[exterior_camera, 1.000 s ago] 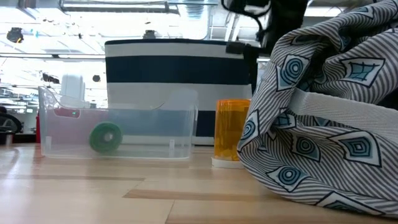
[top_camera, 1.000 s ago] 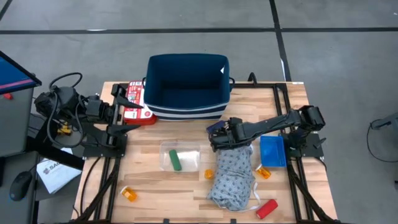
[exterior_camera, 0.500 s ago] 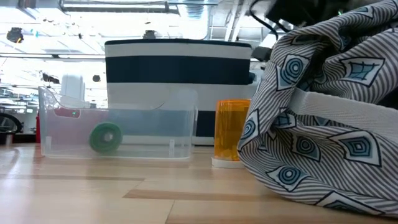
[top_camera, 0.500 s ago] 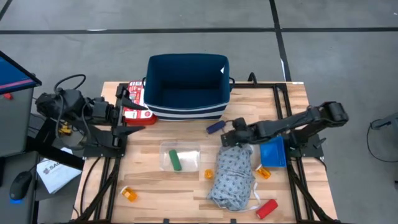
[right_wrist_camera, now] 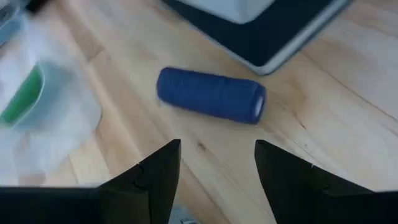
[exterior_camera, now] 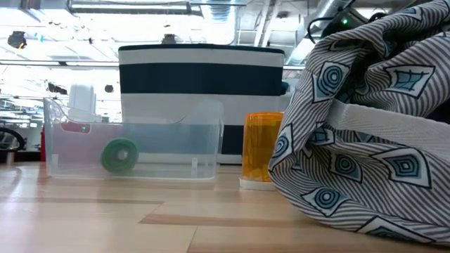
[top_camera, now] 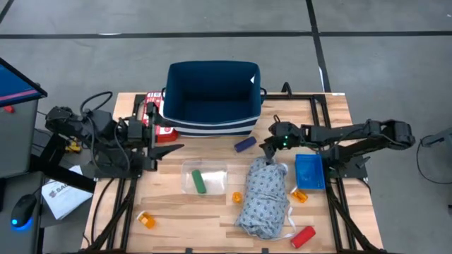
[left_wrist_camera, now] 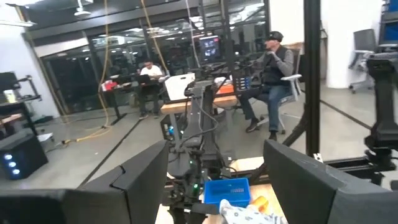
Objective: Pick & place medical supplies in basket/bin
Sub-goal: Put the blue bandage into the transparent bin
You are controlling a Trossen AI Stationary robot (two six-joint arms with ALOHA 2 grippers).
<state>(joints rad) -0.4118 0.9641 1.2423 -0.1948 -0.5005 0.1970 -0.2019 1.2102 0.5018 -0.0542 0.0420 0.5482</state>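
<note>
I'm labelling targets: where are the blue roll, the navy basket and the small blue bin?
blue roll (right_wrist_camera: pixel 211 95), right wrist view, its side.
navy basket (top_camera: pixel 212 121), high view, front wall.
small blue bin (top_camera: pixel 308 171), high view, floor.

Three cylinders (top_camera: pixel 245 144), three orange pill bottles (top_camera: pixel 146 221), one garment (top_camera: pixel 265 197), one basket (top_camera: pixel 212 99), one blue bin (top_camera: pixel 308 172)

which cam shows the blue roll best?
Right wrist view: the blue roll fills the middle of the picture, lying on the wood beside the basket, beyond the open right gripper. The high view shows it small, between basket and garment. Low and left wrist views don't show it.
</note>
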